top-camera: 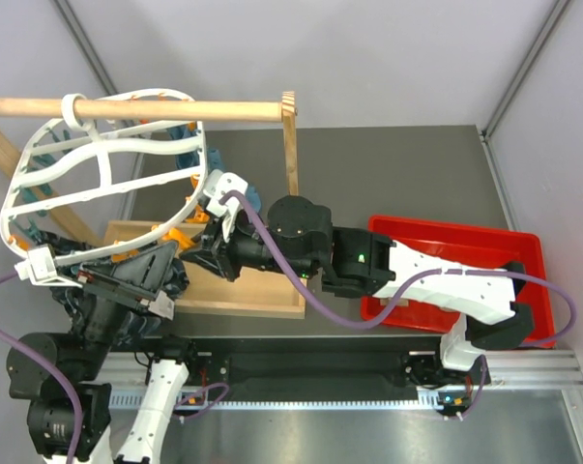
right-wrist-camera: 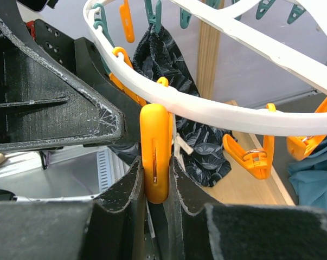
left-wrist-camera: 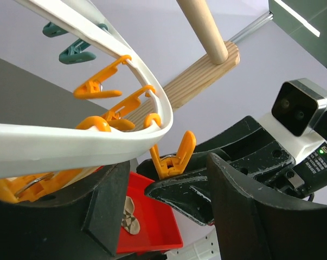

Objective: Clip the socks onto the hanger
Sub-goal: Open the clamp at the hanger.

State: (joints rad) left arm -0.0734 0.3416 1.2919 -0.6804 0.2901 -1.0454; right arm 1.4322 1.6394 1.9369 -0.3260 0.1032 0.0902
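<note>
The white hanger [top-camera: 105,145] hangs by its ring from a wooden rod, with orange and teal pegs round its rim. My right gripper [top-camera: 206,209] reaches left to the near rim [right-wrist-camera: 233,116]. The right gripper [right-wrist-camera: 156,184] is shut on an orange peg [right-wrist-camera: 155,154] and squeezes its handles. My left gripper [top-camera: 141,285] sits just below the rim [left-wrist-camera: 71,143]. The left gripper [left-wrist-camera: 160,211] is open and empty. One argyle sock [left-wrist-camera: 129,215] lies in the red tray [left-wrist-camera: 158,222]. In the top view the socks are hidden.
The wooden rod [top-camera: 175,108] rests on a post [top-camera: 290,145] with a wooden base [top-camera: 243,295]. A dark leaf-print cloth [right-wrist-camera: 163,59] hangs clipped to the hanger. A teal cloth [right-wrist-camera: 315,173] hangs from the hanger. The red tray [top-camera: 446,242] stands under the right arm.
</note>
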